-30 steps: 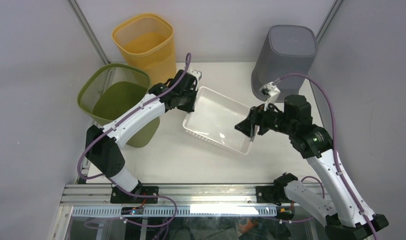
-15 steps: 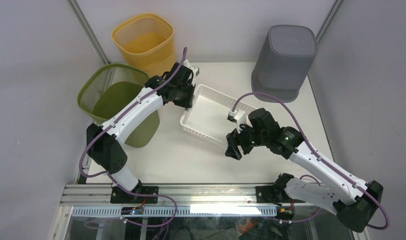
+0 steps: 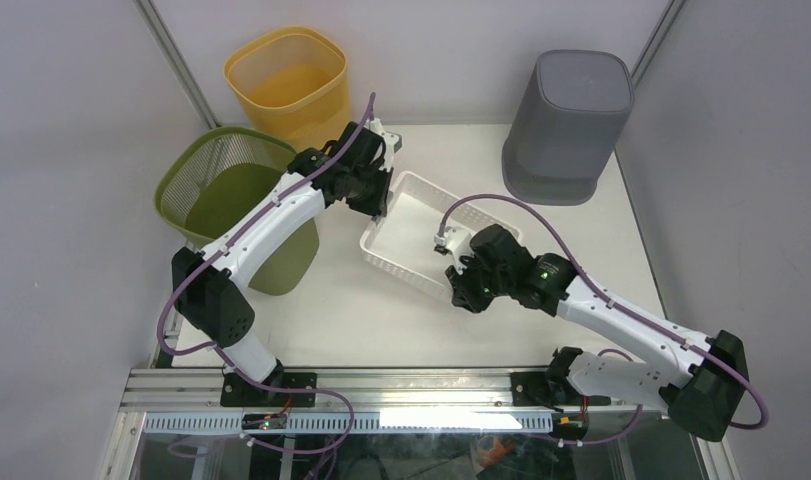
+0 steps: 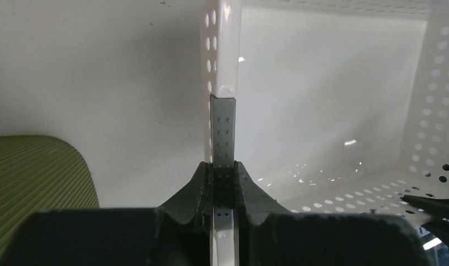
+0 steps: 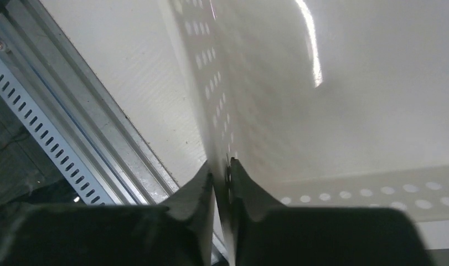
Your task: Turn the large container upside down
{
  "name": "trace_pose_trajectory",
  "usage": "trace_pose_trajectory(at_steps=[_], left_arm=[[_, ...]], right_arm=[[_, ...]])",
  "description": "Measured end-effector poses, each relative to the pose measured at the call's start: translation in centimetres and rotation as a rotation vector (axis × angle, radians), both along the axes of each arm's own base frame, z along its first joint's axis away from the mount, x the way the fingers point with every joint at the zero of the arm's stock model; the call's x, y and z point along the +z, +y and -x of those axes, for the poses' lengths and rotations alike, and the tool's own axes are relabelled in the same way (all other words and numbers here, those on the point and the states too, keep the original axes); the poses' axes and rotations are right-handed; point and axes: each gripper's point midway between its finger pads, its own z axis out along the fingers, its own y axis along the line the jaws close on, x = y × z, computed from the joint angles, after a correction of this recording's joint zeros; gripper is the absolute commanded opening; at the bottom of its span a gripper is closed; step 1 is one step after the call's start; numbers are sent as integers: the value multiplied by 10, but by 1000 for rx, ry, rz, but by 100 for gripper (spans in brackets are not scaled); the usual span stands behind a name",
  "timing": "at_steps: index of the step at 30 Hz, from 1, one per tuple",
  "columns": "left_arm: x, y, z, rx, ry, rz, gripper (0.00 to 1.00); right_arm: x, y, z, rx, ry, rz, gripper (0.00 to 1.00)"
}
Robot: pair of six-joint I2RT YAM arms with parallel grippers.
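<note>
The large container [image 3: 411,225] is a white perforated rectangular basket, held open side up above the table. My left gripper [image 3: 379,205] is shut on its far-left wall; in the left wrist view the fingers [image 4: 224,174] pinch the perforated wall [image 4: 222,66] edge-on. My right gripper [image 3: 464,297] is shut on the near long wall at its right end. The right wrist view shows those fingers [image 5: 221,172] clamped on the thin white wall [image 5: 255,111], with the container's inside to the right.
A yellow bin [image 3: 287,85] and a green mesh bin [image 3: 231,195] stand at the back left, close to my left arm. A grey bin [image 3: 571,120] stands upside down at the back right. The aluminium rail [image 3: 381,380] runs along the near edge.
My right arm swung from the container's right end to its near wall, and its jaws went from open to shut on it. The left gripper kept its hold; the container stayed nearly in place.
</note>
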Motion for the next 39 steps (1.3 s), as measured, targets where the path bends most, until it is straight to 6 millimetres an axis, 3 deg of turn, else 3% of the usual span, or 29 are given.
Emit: trace_pose_trajectory(at_steps=[5, 6, 8, 10, 11, 17, 22, 25, 29, 31, 33, 37, 39], left_arm=[[-2, 1, 0, -10, -1, -10, 2], [-1, 1, 0, -10, -1, -10, 18], [3, 1, -3, -8, -7, -4, 66], [14, -3, -6, -2, -20, 23, 92], [23, -6, -9, 5, -36, 41, 98], [98, -13, -24, 55, -187, 164, 99], [181, -3, -19, 105, -365, 293, 99], [228, 11, -3, 126, -468, 382, 99], [276, 28, 22, 134, -576, 486, 99], [290, 34, 31, 138, -611, 521, 99], [292, 36, 33, 142, -620, 530, 99], [277, 31, 26, 146, -589, 509, 99], [264, 28, 21, 147, -564, 489, 99]], right_arm=[[-1, 8, 3, 36, -5, 1, 0], [0, 9, 3, 32, -3, -2, 0], [1, 10, 3, 18, 4, -10, 0], [5, 15, 2, -4, 13, -39, 0], [6, 17, 2, -32, 34, -56, 0], [10, 30, 3, -132, 159, -128, 0], [55, 62, -6, -186, 251, -303, 0], [87, 83, -12, -202, 306, -441, 0], [116, 105, -21, -255, 418, -636, 0], [119, 111, -27, -295, 485, -723, 0], [113, 115, -32, -340, 566, -792, 0], [76, 115, -35, -466, 763, -873, 0], [73, 113, -36, -500, 827, -924, 0]])
